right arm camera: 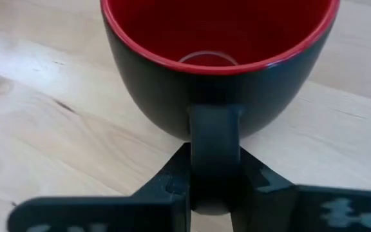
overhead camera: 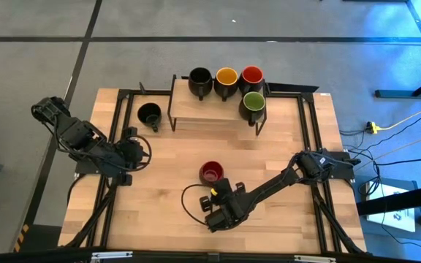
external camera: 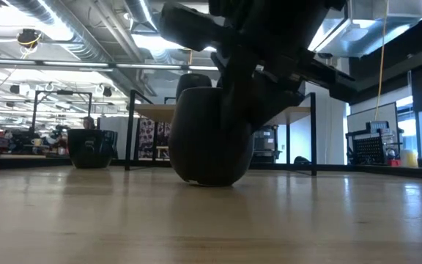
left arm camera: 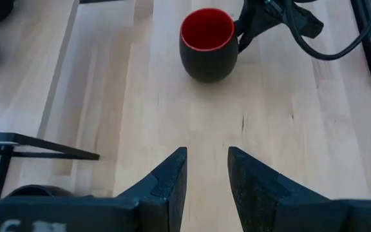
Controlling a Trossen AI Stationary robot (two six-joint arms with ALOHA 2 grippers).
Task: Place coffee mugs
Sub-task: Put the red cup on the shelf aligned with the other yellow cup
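The whole desk (overhead camera: 196, 175) is seen from straight above in the high view, with both arms included. From desk-top height, the low view is aimed level across the surface into the room, very near the red-lined mug (external camera: 209, 136), which fills its centre. That same mug (left arm camera: 208, 44) is viewed from farther off by the left wrist camera, at 12 o'clock past its fingers, and at closest range by the right wrist camera.

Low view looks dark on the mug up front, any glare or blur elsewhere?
Low view: the red mug and right gripper are backlit silhouettes against bright ceiling lights. Right wrist view: the mug is sharp, with fingers closed on its handle. High view: evenly lit, blue glare at the top right corner.
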